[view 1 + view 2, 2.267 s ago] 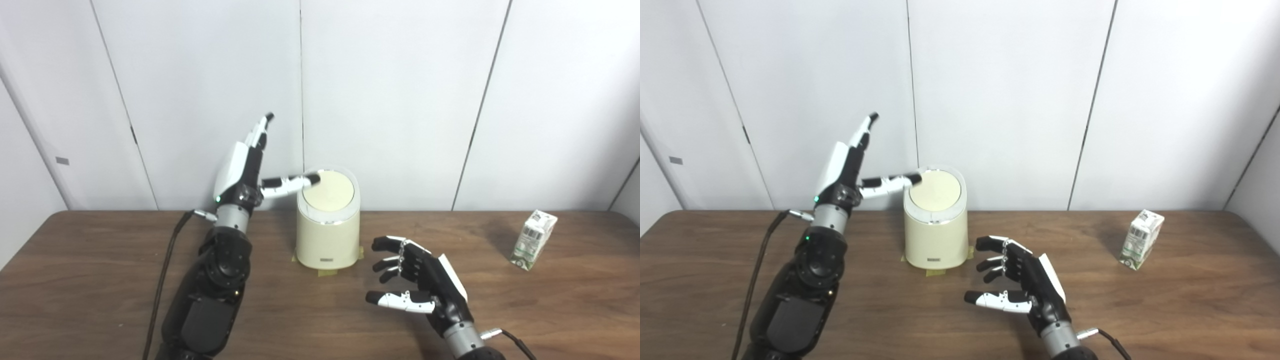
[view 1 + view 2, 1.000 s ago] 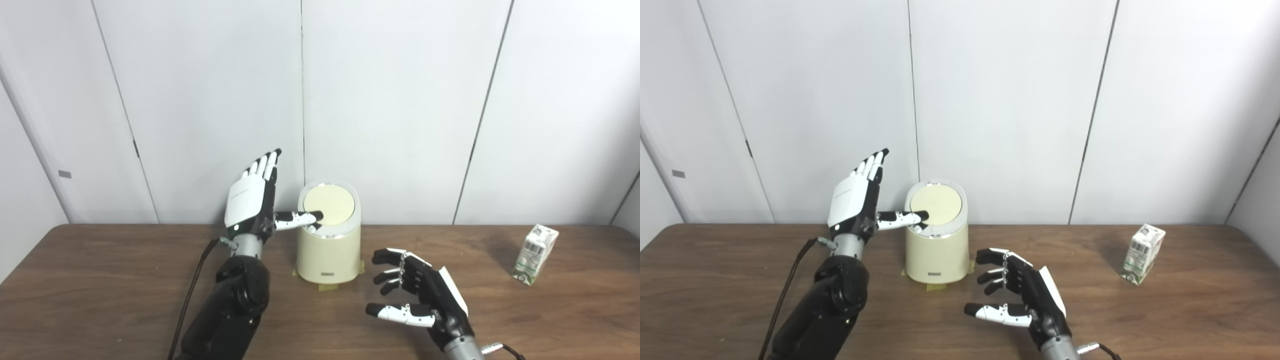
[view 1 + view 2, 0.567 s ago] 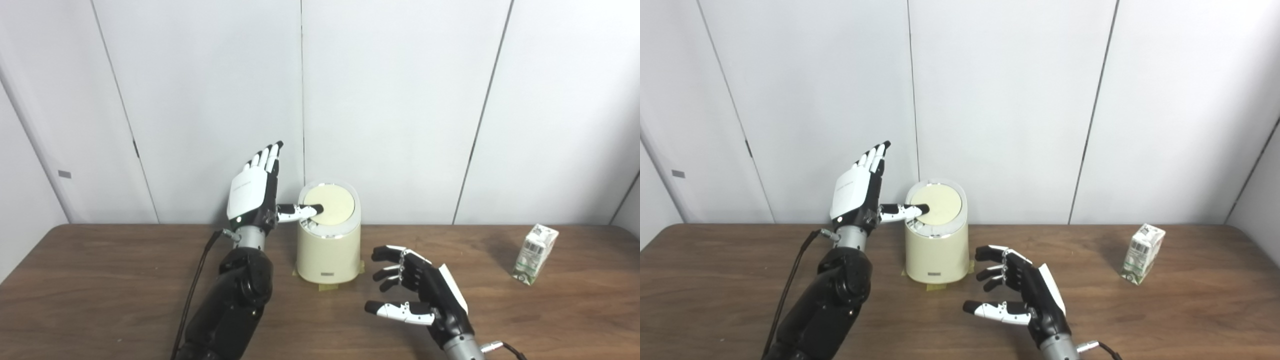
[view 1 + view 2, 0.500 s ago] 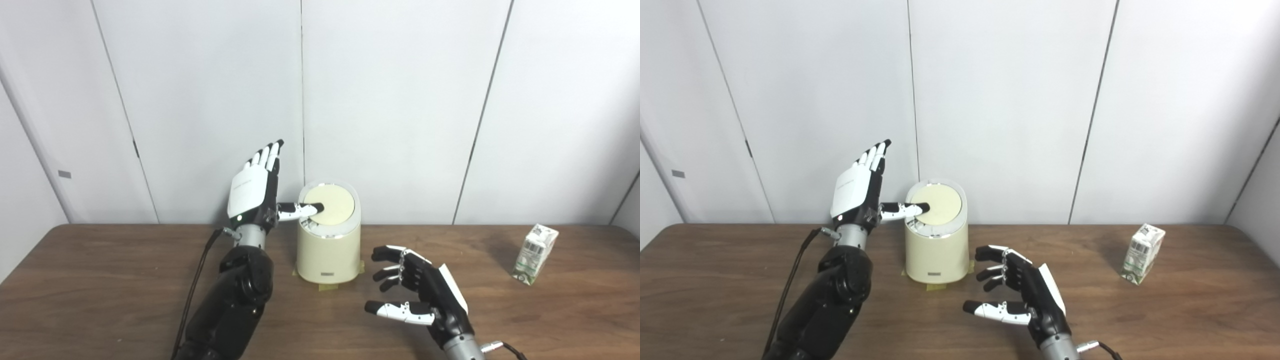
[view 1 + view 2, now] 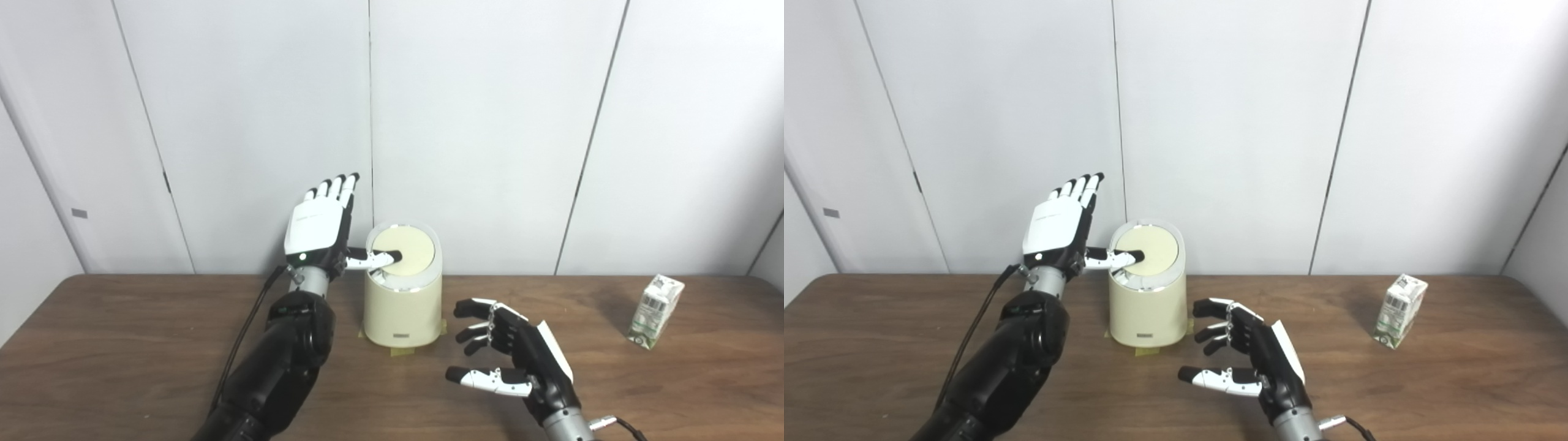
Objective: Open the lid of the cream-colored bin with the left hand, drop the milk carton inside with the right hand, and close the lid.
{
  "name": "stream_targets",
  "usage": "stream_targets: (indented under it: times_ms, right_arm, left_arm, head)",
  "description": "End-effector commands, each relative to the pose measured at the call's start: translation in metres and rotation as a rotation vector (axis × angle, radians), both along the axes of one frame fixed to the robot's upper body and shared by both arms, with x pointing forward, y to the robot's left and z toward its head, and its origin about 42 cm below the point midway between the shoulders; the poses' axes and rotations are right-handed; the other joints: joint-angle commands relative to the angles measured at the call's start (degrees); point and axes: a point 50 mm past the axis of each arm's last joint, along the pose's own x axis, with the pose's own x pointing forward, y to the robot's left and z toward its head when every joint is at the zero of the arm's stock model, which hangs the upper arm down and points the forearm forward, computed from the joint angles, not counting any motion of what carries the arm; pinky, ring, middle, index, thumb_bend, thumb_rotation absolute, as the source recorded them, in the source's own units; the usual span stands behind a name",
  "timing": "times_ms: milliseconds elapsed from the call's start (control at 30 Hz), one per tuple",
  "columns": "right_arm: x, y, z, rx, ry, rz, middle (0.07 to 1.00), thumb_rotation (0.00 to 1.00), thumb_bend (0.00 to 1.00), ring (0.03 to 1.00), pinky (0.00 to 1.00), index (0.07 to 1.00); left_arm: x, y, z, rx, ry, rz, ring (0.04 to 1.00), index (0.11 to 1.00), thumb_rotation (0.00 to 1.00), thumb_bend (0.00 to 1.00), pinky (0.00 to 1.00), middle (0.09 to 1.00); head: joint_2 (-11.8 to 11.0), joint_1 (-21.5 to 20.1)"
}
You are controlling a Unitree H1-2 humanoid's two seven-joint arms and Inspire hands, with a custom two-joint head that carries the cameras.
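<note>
A humanoid robot's left hand (image 5: pixel 317 228) stands upright beside a cream-colored bin (image 5: pixel 402 300) near the back edge of a brown wooden table (image 5: pixel 122 343), fingers (image 5: pixel 335 187) spread and pointing up, holding nothing, while its thumb (image 5: pixel 373 260) reaches sideways and rests its dark tip on the near-left part of the bin's round lid (image 5: pixel 409 250). The lid sits tilted within its pale rim, its face angled toward the cameras; whether it has lifted from the rim cannot be told. Strips of yellowish tape (image 5: pixel 399 334) show under the bin's base. The right hand (image 5: pixel 513 361) hovers low over the table in front and to the right of the bin, palm turned left, fingers loosely curled and thumb extended, gripping nothing. The milk carton (image 5: pixel 654 302), white with green print, stands slightly tilted near the table's back right corner, well apart from both hands and the bin
</note>
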Motion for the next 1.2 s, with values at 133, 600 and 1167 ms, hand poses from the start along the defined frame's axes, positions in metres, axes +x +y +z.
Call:
stream_targets:
  times_ms: [133, 600, 1167]
  right_arm:
    - [0.005, 0.004, 0.023, 0.012, -0.083, 0.003, 0.714, 0.13, 0.59, 0.582, 0.47, 0.685]
    - [0.005, 0.004, 0.024, 0.020, -0.076, 0.010, 0.706, 0.10, 0.58, 0.580, 0.47, 0.677]
    - [0.006, 0.003, 0.020, 0.015, -0.065, 0.023, 0.724, 0.13, 0.58, 0.579, 0.46, 0.685]
  left_arm:
    - [0.005, -0.002, 0.023, 0.129, -0.030, -0.013, 1.000, 1.000, 0.34, 1.00, 1.00, 1.000]
    - [0.003, 0.008, 0.006, 0.294, 0.029, 0.002, 1.000, 1.000, 0.36, 1.00, 0.99, 1.000]
    - [-0.005, 0.051, 0.065, -0.255, -0.244, 0.039, 1.000, 1.000, 0.45, 1.00, 0.93, 1.000]
  head:
    - [0.5, 0.3]
    - [0.8, 0.5]
    - [0.8, 1.2]
